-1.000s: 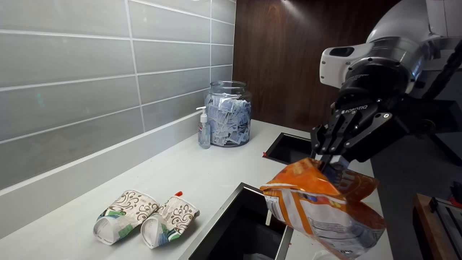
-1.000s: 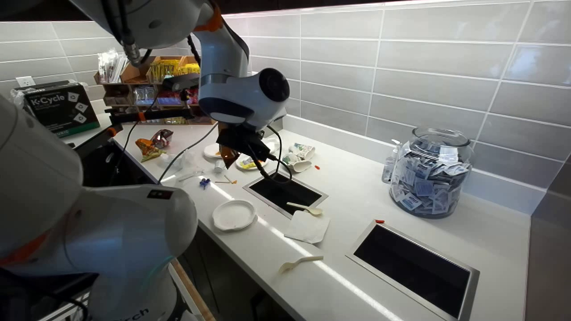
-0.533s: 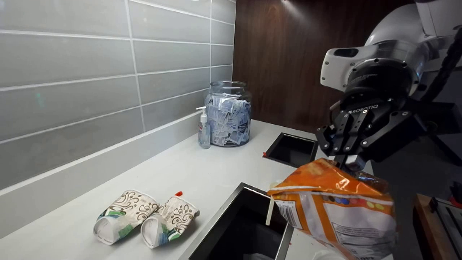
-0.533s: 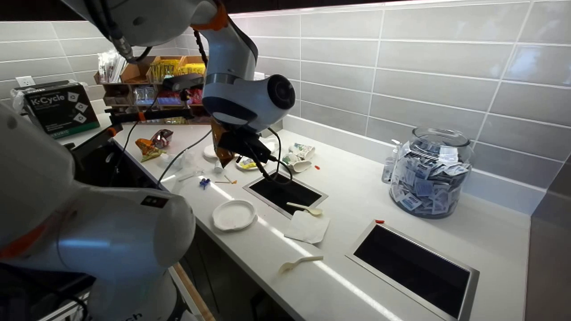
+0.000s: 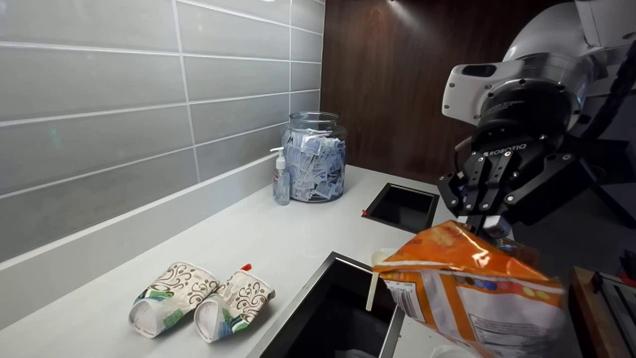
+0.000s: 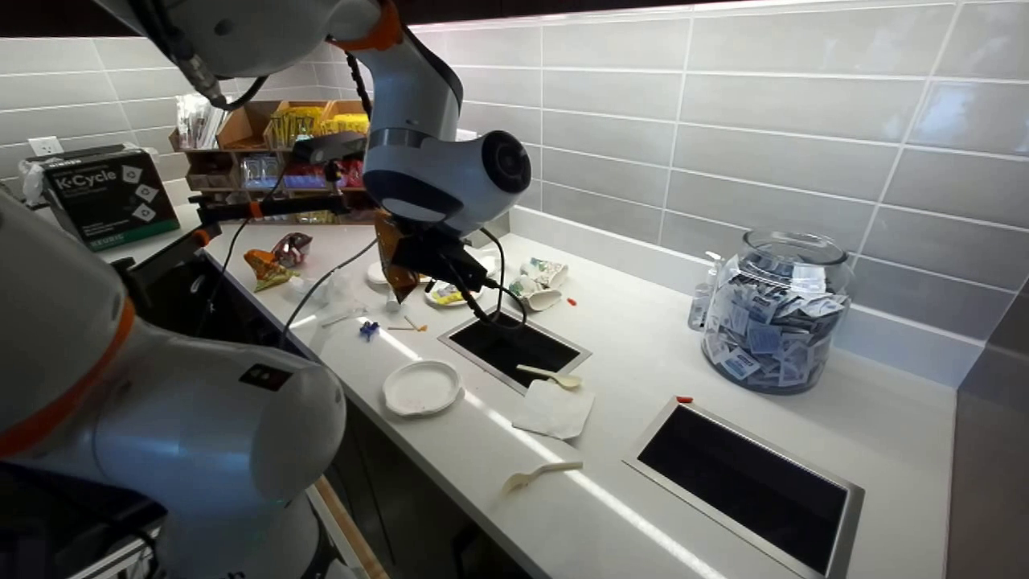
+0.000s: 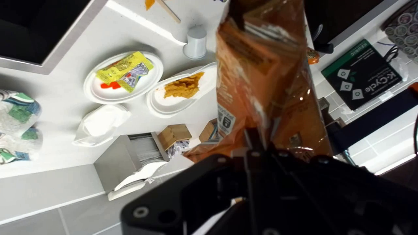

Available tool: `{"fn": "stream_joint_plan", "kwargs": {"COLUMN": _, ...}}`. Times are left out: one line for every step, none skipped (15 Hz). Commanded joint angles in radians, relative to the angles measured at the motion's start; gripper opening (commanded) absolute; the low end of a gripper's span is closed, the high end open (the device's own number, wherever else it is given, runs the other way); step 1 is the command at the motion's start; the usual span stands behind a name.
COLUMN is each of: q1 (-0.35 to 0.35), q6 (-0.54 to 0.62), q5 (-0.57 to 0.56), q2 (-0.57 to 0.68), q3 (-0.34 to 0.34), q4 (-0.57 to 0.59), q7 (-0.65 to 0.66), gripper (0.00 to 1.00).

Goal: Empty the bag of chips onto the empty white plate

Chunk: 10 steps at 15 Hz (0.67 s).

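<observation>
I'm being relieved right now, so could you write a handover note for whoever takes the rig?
Gripper: closed on the bag of chips, holding it above the counter.
Empty white plate: on the counter, between its robot-side edge and a metal-framed opening.
Done: bag gripped, off the counter. No chips visible on the plate.
Left: probably tip the bag out over that plate. I can't tell whether it's open or how full.

Orange, white-striped bag (image 5: pixel 469 293), black end effector (image 5: pixel 480 226), white plate (image 6: pixel 422 386).
</observation>
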Motion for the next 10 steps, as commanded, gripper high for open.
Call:
{"fn": "stream_joint_plan", "kwargs": {"q1": -0.182, "q6": -0.164, "q5": 0.051, "q2": 0.002, "q3": 0.133, "q4": -0.005, "q7": -0.132, "gripper": 0.0}}
{"fn": "stream_joint_plan", "kwargs": {"q1": -0.225, "q6": -0.204, "q5": 0.051, "q2": -0.001, "q3": 0.161, "q4": -0.01, "q7": -0.152, "gripper": 0.0}}
{"fn": "stream_joint_plan", "kwargs": {"q1": -0.262, "q6": -0.242, "q5": 0.05, "q2": -0.002, "q3": 0.182, "q4": -0.013, "q7": -0.172, "gripper": 0.0}}
{"fn": "stream_joint_plan", "kwargs": {"q1": -0.297, "q6": -0.266, "q5": 0.044, "q2": -0.005, "q3": 0.204, "q4": -0.017, "q7": -0.185, "gripper": 0.0}}
{"fn": "stream_joint_plan", "kwargs": {"q1": -0.326, "q6": -0.288, "q5": 0.049, "q2": 0.01, "q3": 0.218, "q4": -0.003, "q7": -0.205, "gripper": 0.0}}
{"fn": "stream_joint_plan", "kwargs": {"q1": -0.352, "q6": -0.298, "q5": 0.044, "q2": 0.017, "q3": 0.236, "q4": 0.001, "q7": -0.216, "gripper": 0.0}}
{"fn": "stream_joint_plan", "kwargs": {"q1": -0.373, "q6": -0.309, "q5": 0.048, "q2": 0.016, "q3": 0.247, "q4": -0.001, "q7": -0.234, "gripper": 0.0}}
{"fn": "stream_joint_plan", "kwargs": {"q1": -0.391, "q6": -0.314, "q5": 0.046, "q2": 0.017, "q3": 0.26, "q4": -0.002, "q7": -0.244, "gripper": 0.0}}
{"fn": "stream_joint_plan", "kwargs": {"q1": -0.406, "q6": -0.317, "q5": 0.046, "q2": 0.018, "q3": 0.269, "q4": -0.002, "q7": -0.254, "gripper": 0.0}}
{"fn": "stream_joint_plan", "kwargs": {"q1": -0.418, "q6": -0.319, "q5": 0.047, "q2": 0.02, "q3": 0.277, "q4": -0.002, "q7": -0.264, "gripper": 0.0}}
